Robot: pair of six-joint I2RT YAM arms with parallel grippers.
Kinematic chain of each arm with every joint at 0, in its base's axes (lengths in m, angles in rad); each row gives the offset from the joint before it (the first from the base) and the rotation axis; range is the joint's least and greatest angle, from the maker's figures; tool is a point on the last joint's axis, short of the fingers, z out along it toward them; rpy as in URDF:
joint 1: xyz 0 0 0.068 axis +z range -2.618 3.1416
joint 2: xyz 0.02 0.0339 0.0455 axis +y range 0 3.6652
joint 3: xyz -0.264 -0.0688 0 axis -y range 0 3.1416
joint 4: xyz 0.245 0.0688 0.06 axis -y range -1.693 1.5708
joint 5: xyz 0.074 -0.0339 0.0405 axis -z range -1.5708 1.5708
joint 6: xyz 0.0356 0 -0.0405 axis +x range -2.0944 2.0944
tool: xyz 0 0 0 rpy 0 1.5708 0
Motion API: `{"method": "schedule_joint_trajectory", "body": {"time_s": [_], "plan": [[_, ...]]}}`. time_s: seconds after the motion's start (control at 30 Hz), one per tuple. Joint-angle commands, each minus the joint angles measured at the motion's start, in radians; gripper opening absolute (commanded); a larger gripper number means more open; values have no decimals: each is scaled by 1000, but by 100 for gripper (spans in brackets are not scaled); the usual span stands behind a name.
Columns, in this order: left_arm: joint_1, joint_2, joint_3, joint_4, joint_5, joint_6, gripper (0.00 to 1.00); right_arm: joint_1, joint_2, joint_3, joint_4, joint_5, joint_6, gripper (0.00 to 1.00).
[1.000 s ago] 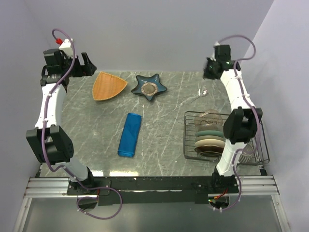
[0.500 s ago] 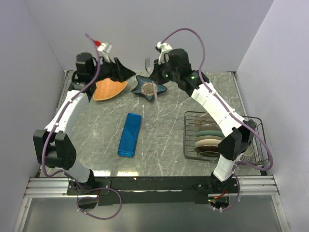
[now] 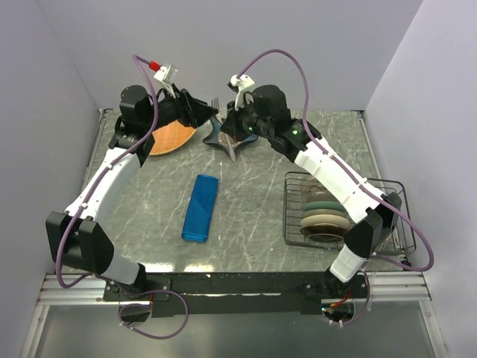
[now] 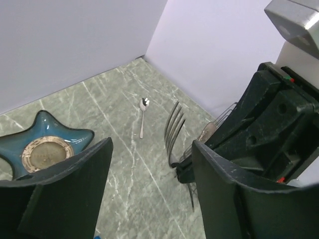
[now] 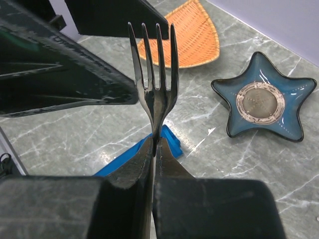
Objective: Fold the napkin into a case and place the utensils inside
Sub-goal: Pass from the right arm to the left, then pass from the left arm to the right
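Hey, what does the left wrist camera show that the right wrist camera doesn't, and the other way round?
Only the left wrist view shows the spoon, lying flat on the table. Only the right wrist view shows the orange dish and a bit of the blue case lying below. Both views show the fork, gripped by its handle in the shut right pincer with its tines pointing away from it, and the star-shaped dish.
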Motion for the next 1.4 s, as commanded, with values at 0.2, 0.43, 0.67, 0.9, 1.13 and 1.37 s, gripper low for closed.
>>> {"method": "schedule_joint_trajectory", "body": {"time_s": [0.2,0.43,0.67,0.9,1.13,1.37], "plan": [[-20,-19,-6,45,17,-49,34,52,-93,-47,79,28,-27,0],[-20,-18,-22,70,86,-93,5,70,-111,-68,87,47,-18,0],[17,-18,-49,157,220,-142,1,45,-67,53,-86,-41,-18,77],[57,-7,-115,455,434,-327,1,-141,-53,-24,-128,-564,42,82],[57,11,-158,633,434,-464,1,-163,-62,-125,-29,-785,158,88],[57,31,-161,674,425,-483,1,-161,-51,-125,11,-867,185,82]]}}
